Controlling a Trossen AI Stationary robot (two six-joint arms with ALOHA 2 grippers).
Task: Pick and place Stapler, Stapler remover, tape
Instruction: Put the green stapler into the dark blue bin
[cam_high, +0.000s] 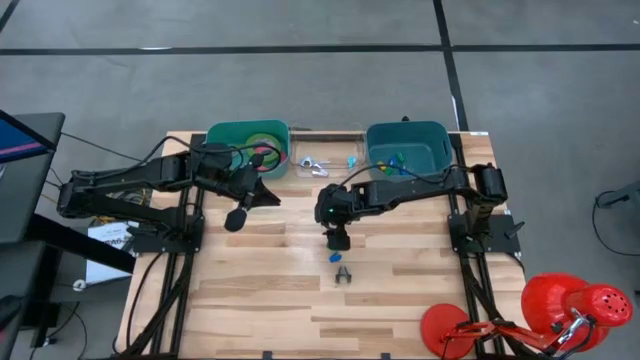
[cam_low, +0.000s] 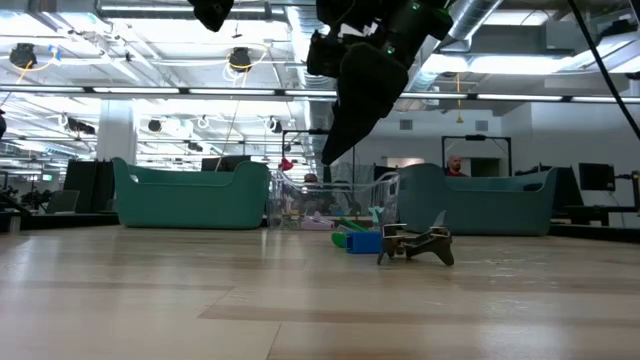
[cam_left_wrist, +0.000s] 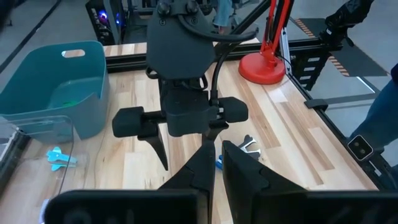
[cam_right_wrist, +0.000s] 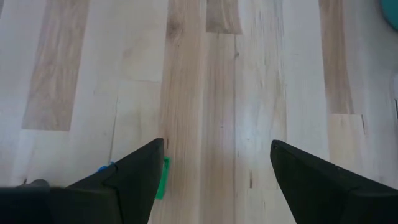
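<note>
High view: pale plank tabletop (cam_high: 260, 290). Right pincer (cam_high: 338, 240), dark tapered fingers spread wide and empty, hangs above a small blue stapler (cam_high: 336, 257); a dark clawed staple remover (cam_high: 343, 275) lies just beside it. Ring-shaped tape rolls (cam_high: 262, 150) sit in the left teal bin (cam_high: 215, 135). Left pincer (cam_high: 236, 219), fingers nearly together and empty, hangs near that bin.

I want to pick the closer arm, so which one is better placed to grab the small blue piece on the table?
Right. The right gripper hangs just above the blue piece with its jaws open. The left gripper sits farther off, near the green bin.
</note>
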